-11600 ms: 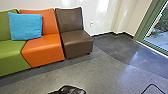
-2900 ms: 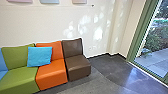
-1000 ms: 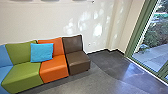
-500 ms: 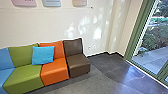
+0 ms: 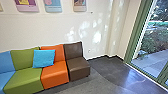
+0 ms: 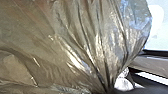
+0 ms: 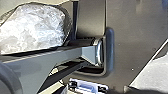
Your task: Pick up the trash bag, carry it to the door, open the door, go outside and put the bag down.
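The trash bag [image 6: 82,37], a shiny translucent brownish film, spreads across the left wrist view. Its folds draw together to a tight neck, where my left gripper [image 6: 108,90] is shut on it. In the right wrist view, a bulging whitish part of the bag [image 7: 32,27] lies beyond the robot's grey jointed bar. The glass door [image 5: 152,50] has a green frame and stands at the right of the head view, with daylight and plants behind the glass.
A row of blue, green, orange and brown seats [image 5: 78,67] lines the wall at the left, with a bright blue cushion [image 5: 43,58] on it. Posters [image 5: 53,5] hang above. Paving [image 5: 152,60] and shrubs lie beyond the glass.
The head camera has tipped upward, and more of the posters is in view than half a second ago. Compared with the oldest view, the blue seat has come into sight.
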`<state>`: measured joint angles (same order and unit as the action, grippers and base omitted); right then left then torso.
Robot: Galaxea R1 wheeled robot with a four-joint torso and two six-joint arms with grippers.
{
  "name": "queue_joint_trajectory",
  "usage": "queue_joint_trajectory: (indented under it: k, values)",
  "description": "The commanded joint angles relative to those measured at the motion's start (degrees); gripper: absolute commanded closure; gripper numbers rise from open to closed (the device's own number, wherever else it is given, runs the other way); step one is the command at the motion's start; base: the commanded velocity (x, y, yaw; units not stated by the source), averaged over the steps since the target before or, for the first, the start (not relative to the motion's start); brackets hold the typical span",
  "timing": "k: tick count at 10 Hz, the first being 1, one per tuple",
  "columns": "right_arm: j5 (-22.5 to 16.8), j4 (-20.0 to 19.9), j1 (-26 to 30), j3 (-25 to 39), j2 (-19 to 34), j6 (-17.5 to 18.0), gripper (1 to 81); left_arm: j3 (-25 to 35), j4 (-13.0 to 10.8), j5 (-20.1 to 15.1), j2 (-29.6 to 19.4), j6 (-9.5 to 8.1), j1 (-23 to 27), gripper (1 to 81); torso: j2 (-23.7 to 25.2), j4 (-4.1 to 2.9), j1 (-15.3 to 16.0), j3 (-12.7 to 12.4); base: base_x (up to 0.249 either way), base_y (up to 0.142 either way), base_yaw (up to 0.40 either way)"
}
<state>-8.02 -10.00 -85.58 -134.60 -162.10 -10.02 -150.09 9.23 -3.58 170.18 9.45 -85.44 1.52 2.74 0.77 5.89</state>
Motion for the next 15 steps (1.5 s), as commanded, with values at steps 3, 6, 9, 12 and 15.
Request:
queue_joint_trajectory:
  k: [3, 6, 9, 12, 15]
  values:
    - [-3.93, -0.11, 2.20, -0.65, -0.18, -0.17, 1.0, 0.06, -0.35, -3.89, 0.16, 0.48, 2.33, 81.1, -0.07, 0.00, -0.02, 0.15, 0.000, 0.000, 0.000]
    - [-3.93, 0.06, 2.20, -2.06, -1.06, -0.17, 1.0, -0.46, -0.26, -3.80, 0.60, 0.48, 2.34, 81.1, -0.13, 0.00, -0.02, -0.24, 0.000, 0.000, 0.000]
    - [-3.93, 0.06, 2.20, -3.12, -1.76, -0.17, 1.0, -1.17, -0.18, -3.80, 0.60, 0.48, 2.34, 81.1, -0.13, 0.00, -0.09, -1.09, 0.000, 0.000, 0.000]
    - [-3.93, 0.06, 2.20, -4.44, -2.64, -0.17, 1.0, -1.17, -0.35, -3.89, 0.78, 0.66, 2.34, 81.1, -0.15, 0.00, -0.07, -1.09, 0.000, 0.000, 0.000]
    - [-3.93, 0.06, 2.20, -4.44, -2.64, -0.17, 1.0, -1.17, -0.53, -4.41, 0.60, 0.66, 2.60, 81.1, -0.15, 0.00, -0.07, -1.09, 0.000, 0.000, 0.000]
